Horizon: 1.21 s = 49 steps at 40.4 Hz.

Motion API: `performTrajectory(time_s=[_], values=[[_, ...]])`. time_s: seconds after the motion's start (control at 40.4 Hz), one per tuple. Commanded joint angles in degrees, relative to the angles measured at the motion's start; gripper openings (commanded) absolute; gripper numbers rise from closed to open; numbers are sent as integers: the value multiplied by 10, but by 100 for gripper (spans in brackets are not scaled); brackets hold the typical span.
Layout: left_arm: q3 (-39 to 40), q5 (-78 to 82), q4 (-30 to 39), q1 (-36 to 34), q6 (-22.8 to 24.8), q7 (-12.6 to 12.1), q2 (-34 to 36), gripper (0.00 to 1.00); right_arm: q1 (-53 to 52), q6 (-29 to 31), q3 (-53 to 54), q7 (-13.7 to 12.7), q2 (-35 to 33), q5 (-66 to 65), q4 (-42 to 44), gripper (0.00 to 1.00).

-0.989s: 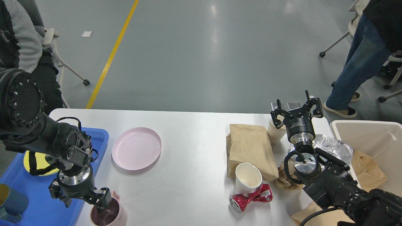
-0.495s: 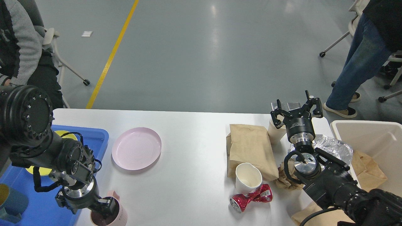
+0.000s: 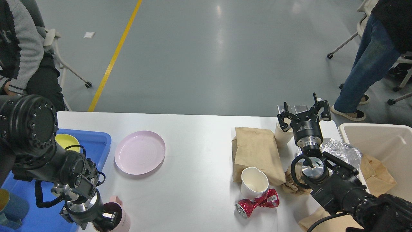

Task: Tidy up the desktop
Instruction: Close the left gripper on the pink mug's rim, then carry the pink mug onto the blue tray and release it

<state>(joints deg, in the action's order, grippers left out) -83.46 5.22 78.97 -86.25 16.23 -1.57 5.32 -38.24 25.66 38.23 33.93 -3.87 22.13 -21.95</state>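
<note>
The white desktop [image 3: 199, 154] holds a pink plate [image 3: 140, 152], a pink cup [image 3: 120, 219], a brown paper bag [image 3: 257, 154], a white paper cup [image 3: 254, 182] and a crushed red can [image 3: 257, 203]. My left gripper [image 3: 88, 220] is at the near left edge, pointing down at the pink cup. One finger [image 3: 109, 216] is inside the cup and the other is outside on its left, so the jaws look spread. My right gripper [image 3: 304, 108] is open and empty, raised above a second paper cup [image 3: 282, 135] behind the bag.
A blue tray [image 3: 96, 138] at the left holds a yellow bowl [image 3: 66, 141] and a teal cup [image 3: 9, 206]. A cream bin [image 3: 386, 145] stands at the right, with foil [image 3: 341, 149] and crumpled brown paper [image 3: 291, 183] beside it. People sit and stand at both far corners.
My left arm has drawn back toward the near edge and lowered its gripper onto the pink cup, uncovering the yellow bowl. The right arm has not moved.
</note>
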Motion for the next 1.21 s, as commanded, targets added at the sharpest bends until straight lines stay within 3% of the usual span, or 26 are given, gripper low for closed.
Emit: performTrajectory(time_s=[0.0,0.148,0.223,0.618,0.742,0.767,0.94,1.039,1.187], values=[[0,0,1,2,-1,1,0,27,0,0,0,0,0,0,1,100],[-3,0,3,0,-11,0,0,13,0,0,0,0,0,0,0,100],[-6,0,3,0,-13,0,0,0,0,0,0,0,0,0,1,100],[-8,1,8,-22,6,5,8,0,0,0,0,0,0,-1,1,100],[-7,1,8,-85,74,10,36,0,0,0,0,0,0,0,0,100],[-7,1,7,-113,107,15,52,0,0,0,0,0,0,0,1,100],[-34,3,7,-227,223,26,113,0,0,0,0,0,0,0,1,100],[-61,10,7,-260,255,30,139,0,0,0,0,0,1,0,1,100],[-94,11,0,-260,248,30,162,0,0,0,0,0,0,0,1,100]])
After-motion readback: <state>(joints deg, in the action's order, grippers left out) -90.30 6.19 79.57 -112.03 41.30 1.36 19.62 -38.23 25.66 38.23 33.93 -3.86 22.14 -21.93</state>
